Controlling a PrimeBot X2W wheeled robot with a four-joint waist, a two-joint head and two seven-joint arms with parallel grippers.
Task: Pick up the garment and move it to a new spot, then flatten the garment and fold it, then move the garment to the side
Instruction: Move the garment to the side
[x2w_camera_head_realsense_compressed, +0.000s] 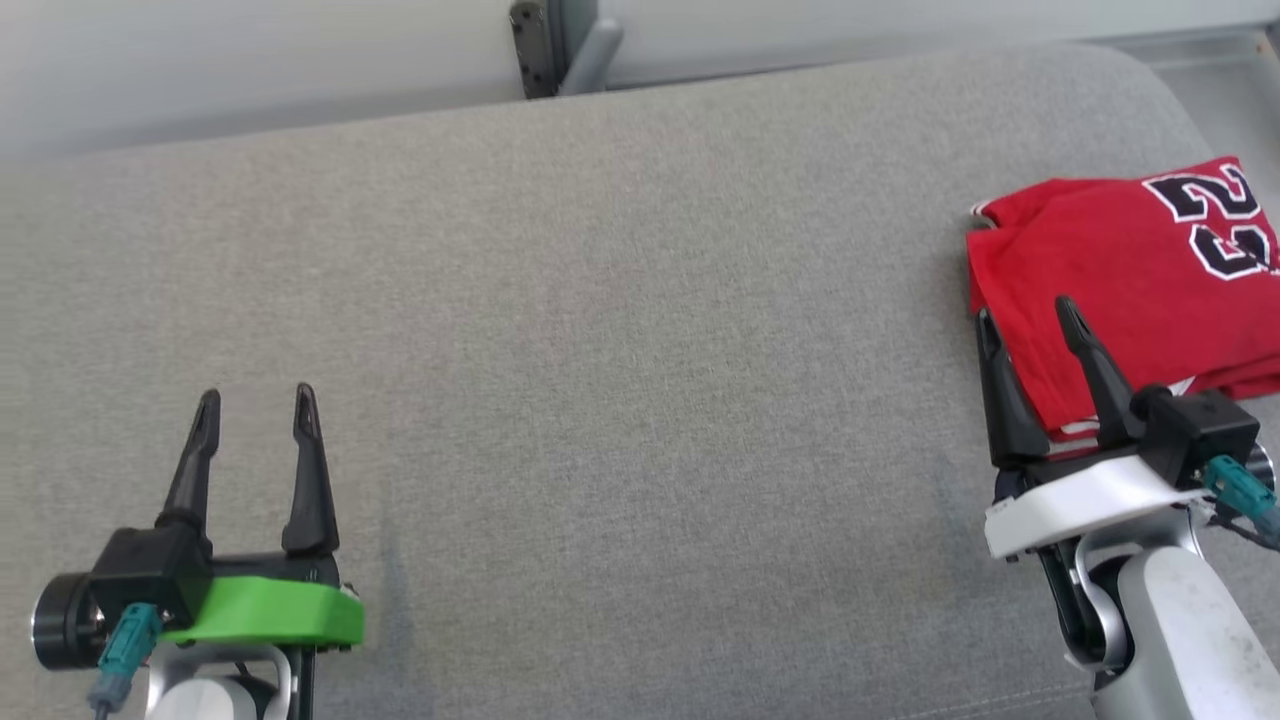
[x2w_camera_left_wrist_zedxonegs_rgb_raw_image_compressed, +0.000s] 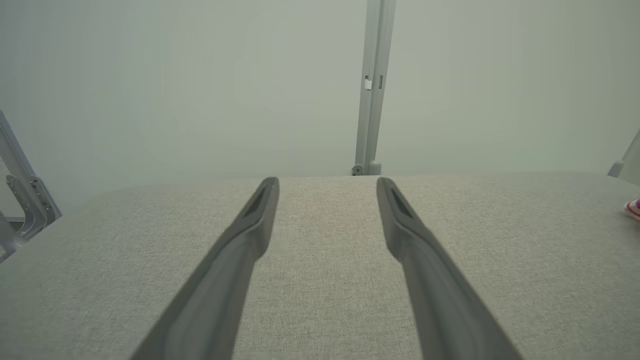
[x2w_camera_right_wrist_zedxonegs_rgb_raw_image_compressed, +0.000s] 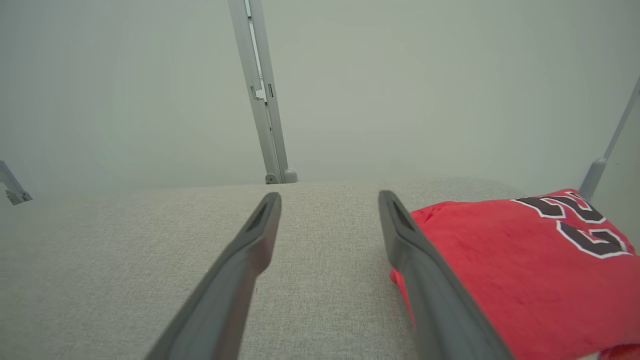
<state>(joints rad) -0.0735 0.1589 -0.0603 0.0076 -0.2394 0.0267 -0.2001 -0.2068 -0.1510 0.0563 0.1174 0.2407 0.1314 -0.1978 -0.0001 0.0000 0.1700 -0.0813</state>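
Nearest: left gripper (x2w_camera_head_realsense_compressed: 256, 393) on its green collar (x2w_camera_head_realsense_compressed: 270, 610), low over the grey padded surface (x2w_camera_head_realsense_compressed: 640, 300). Fingers are spread wide with nothing between them. Its wrist cam agrees: the gap of the left gripper (x2w_camera_left_wrist_zedxonegs_rgb_raw_image_compressed: 327, 181) shows bare grey weave. The garment is well off to its right, across the pad.

Next: right gripper (x2w_camera_head_realsense_compressed: 1025, 310) on its white collar (x2w_camera_head_realsense_compressed: 1090, 500). Same state, jaws fully apart and holding nothing. Wrist cam on the right gripper (x2w_camera_right_wrist_zedxonegs_rgb_raw_image_compressed: 329, 195) shows bare fabric between the fingers. Its right-hand finger (x2w_camera_right_wrist_zedxonegs_rgb_raw_image_compressed: 427, 280) runs along the left edge of the garment (x2w_camera_right_wrist_zedxonegs_rgb_raw_image_compressed: 500, 250) and overlaps it in frame. Touching or just above, can't tell. The left-hand finger sits over bare pad, clear of the cloth.

The garment (x2w_camera_head_realsense_compressed: 1120, 260) is a red jersey folded into a rough rectangle. Dark numerals with white outline face up near its far right corner. It lies flat on the pad, just beside the right gripper, to the right and ahead of its fingertips. White trim shows in the layers at the near edge, next to the gripper's base. Its right side runs out of frame.

Past both sets of fingertips is the pad's far edge, then a pale wall (x2w_camera_head_realsense_compressed: 250, 70). A grey metal post (x2w_camera_head_realsense_compressed: 590, 50) stands behind the pad. It is ahead-right of the left gripper's tips and ahead-left of the right gripper's.
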